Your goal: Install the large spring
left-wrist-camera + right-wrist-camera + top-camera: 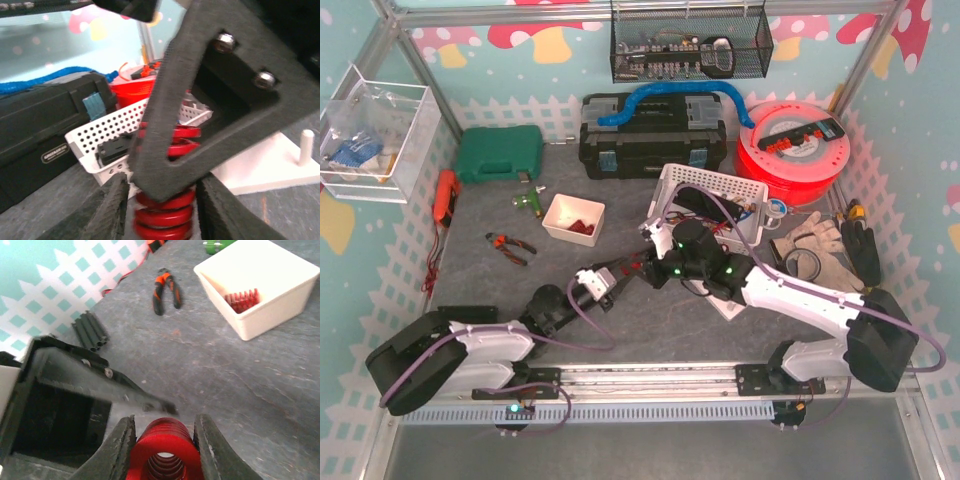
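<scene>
The red spring (161,452) is held near the middle of the worktop (235,390), with the left end effector (162,202) opening and the right end effector (164,429) closed narrowly on it. The peg (306,146) on the white base (265,172) is bare, so seating is judged not yet done.

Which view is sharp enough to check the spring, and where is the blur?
Right wrist: spring soft, close to the lens, pliers sharper; left wrist: spring fairly clear, toolbox behind blurred; top view: evenly lit, sharp, spring lost among the arms.
</scene>
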